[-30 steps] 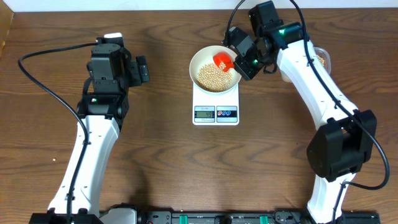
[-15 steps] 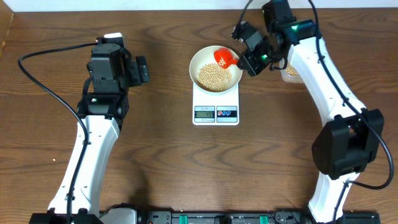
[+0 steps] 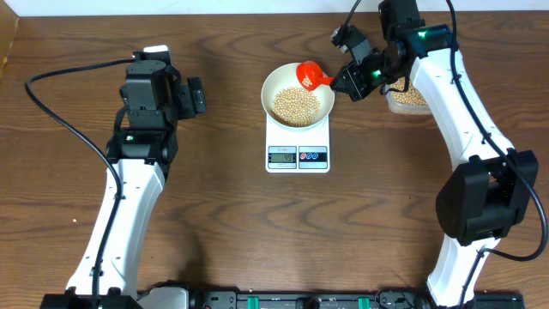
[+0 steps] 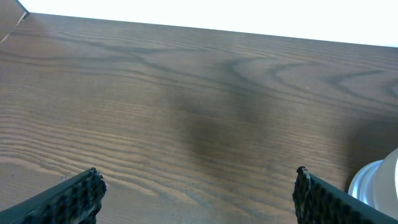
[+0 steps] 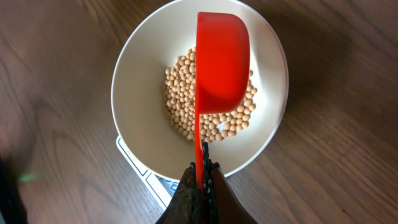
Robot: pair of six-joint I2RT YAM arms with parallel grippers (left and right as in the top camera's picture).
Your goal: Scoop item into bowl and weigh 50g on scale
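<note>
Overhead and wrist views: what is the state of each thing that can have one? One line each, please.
bowl: upright on the scale, partly filled.
beans: heaped in the bowl's bottom.
scale: loaded with the bowl; digits unreadable.
red scoop: turned on its side above the bowl.
clear tub: holds beans, partly hidden.
left gripper: open, empty.
right gripper: shut on the red scoop's handle.

even bright light, soft shadows, wrist views slightly blurred.
</note>
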